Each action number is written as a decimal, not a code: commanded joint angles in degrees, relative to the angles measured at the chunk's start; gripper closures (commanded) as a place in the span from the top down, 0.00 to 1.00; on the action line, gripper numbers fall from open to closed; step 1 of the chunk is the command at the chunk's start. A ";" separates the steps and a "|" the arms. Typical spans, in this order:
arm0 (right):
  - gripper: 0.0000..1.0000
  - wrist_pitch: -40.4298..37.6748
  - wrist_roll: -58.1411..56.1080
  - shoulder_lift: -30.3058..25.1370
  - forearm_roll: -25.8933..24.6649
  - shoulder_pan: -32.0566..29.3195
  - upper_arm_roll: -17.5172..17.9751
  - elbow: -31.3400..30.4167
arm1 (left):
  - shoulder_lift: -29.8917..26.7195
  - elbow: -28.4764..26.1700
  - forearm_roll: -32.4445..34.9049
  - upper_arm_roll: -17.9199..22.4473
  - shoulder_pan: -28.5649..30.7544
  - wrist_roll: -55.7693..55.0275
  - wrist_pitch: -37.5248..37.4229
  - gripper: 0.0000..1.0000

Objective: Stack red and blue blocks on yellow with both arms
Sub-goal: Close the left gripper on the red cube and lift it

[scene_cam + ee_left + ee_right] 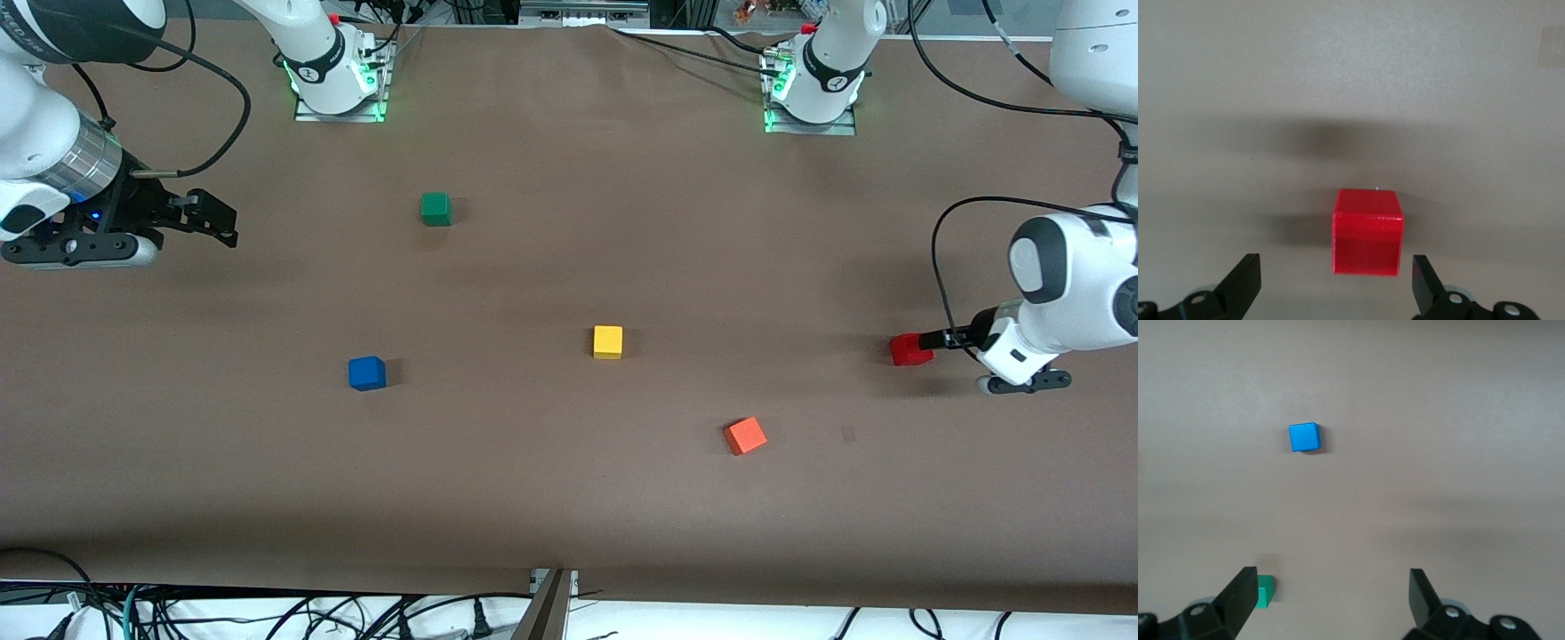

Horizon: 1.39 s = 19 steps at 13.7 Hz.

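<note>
Five cubes lie on the brown table (569, 516), one of each colour: red block (909, 349), blue block (366, 372), yellow cube (608, 341), orange-red cube (745, 436), green cube (436, 209). All stand well apart with bare surface between them. The red block sits near the left arm's end of the table, the blue block toward the right arm's end, the yellow cube between them.

The left gripper (1337, 283) is low, its fingers spread wide to either side of the red block; contact probably none. The right gripper (1331, 603) hangs over the table's edge at its own end, jaws released, empty.
</note>
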 commanded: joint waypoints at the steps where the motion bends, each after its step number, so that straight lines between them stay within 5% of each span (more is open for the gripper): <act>1: 1.00 -0.05 -0.39 -1.27 -0.66 -0.59 0.51 -1.03 | -2.74 -7.48 1.04 -0.22 0.03 1.43 7.25 1.00; 12: 1.00 -0.14 -0.39 -1.27 -0.66 -0.59 0.51 -1.03 | -1.51 -7.93 1.04 -0.30 -0.85 1.43 11.40 1.00; 14: 1.00 -0.14 -0.39 -1.27 -0.66 -0.68 0.51 -1.03 | -1.16 -7.85 1.04 -0.30 -1.02 1.43 11.49 0.77; 17: 1.00 -0.14 -0.39 -1.27 -0.66 -0.59 0.51 -1.03 | -1.16 -7.76 1.04 -0.30 -1.02 1.43 11.49 0.16; 19: 1.00 -0.14 -0.39 -1.27 -0.66 -0.59 0.51 -1.03 | -1.51 -7.15 1.04 -0.39 -1.02 1.43 11.23 0.00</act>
